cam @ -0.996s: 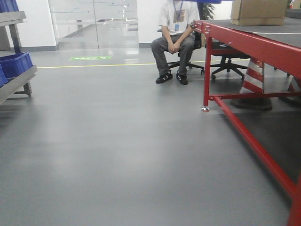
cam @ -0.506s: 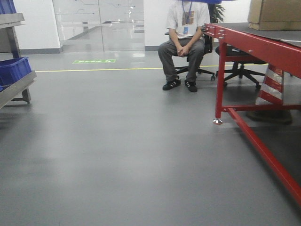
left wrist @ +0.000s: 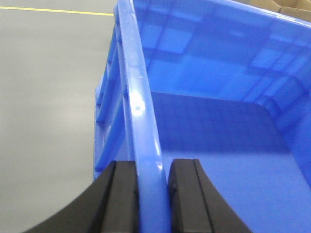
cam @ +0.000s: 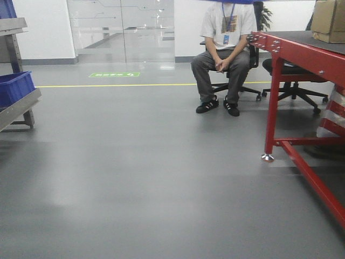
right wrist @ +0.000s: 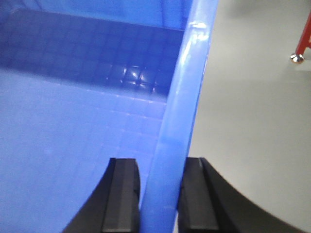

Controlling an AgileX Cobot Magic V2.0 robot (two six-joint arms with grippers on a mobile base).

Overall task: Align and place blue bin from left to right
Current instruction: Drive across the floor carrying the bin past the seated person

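From where I stand this is a factory or warehouse floor: smooth grey industrial flooring [cam: 135, 189] with a yellow lane line [cam: 108, 85] and a green floor marking [cam: 114, 74], a red steel workbench [cam: 302, 56], a metal rack [cam: 21, 108] holding a blue crate [cam: 15, 87], a cardboard box [cam: 330, 21], and glass partitions [cam: 121, 29] behind.

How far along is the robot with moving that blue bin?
Done: the grasp. The left gripper and right gripper are each shut on a rim of the blue bin. In hand: the carry, it seems, with bare grey floor beside the bin in both wrist views. Left: setting it down aligned. The red table stands off to the right.
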